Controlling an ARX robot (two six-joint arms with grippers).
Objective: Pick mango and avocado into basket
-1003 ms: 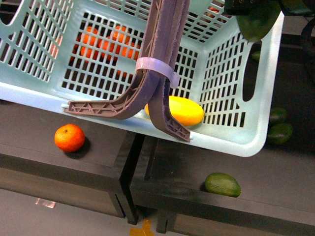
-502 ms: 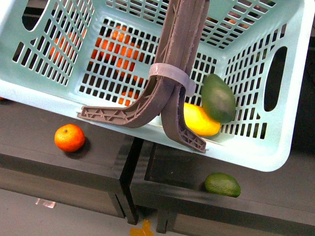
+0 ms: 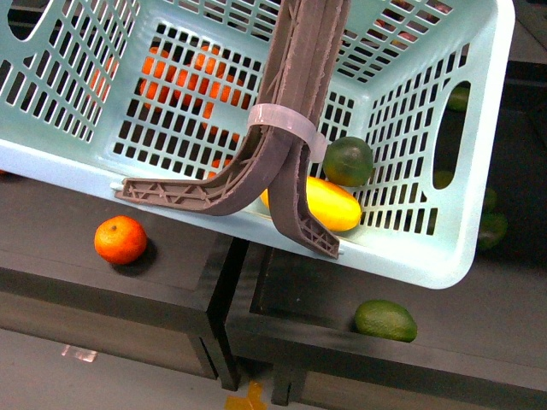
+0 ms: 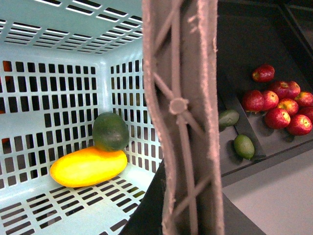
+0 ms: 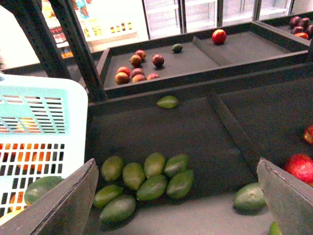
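The teal basket hangs tilted over the dark shelves, filling the upper front view. Its two brown handles are bound by a whitish zip tie. Inside, the yellow mango lies in the lower corner and the dark green avocado rests on top of it, touching. The left wrist view shows the same mango under the avocado. My left gripper is shut on the basket's handles; its fingers barely show. My right gripper stands open and empty beside the basket's corner.
An orange and a loose green avocado lie on the dark shelves below the basket. More oranges show through its slots. Several green avocados sit under my right gripper. Red apples fill a bin nearby.
The avocado dropped from above the basket's right rim into the basket and now rests on the mango. The basket swung right, then back.
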